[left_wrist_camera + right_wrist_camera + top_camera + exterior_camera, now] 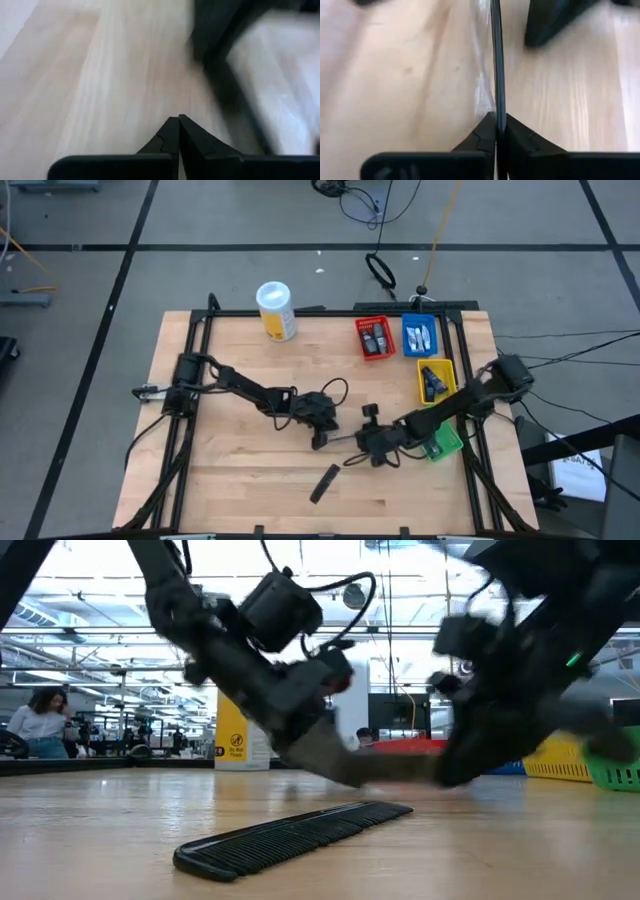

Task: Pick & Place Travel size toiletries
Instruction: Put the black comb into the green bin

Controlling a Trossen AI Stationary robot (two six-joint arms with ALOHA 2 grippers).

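A thin, flat dark toiletry in a clear wrapper [496,60] shows edge-on in the right wrist view, and my right gripper [500,117] is shut on it. In the high view this item [343,439] lies between my right gripper [368,442] and my left gripper [322,438], near the table's middle. My left gripper [178,119] is shut, with nothing showing between its fingers. A black comb [323,483] lies flat on the table nearer the front edge. My right gripper pinches the near end of the thin dark strip [497,107] between its two fingers, coming slanting down from the table's right. The strip runs straight on from the fingers, on edge, toward my left gripper. My left gripper's shut tip stands beside the strip's far end [345,772]; whether it touches, I cannot tell.
At the far right stand a red bin [375,337], a blue bin [418,335] and a yellow bin [436,380], each holding small items. A green bin [442,443] sits under my right arm. A white canister [275,310] stands at the far edge.
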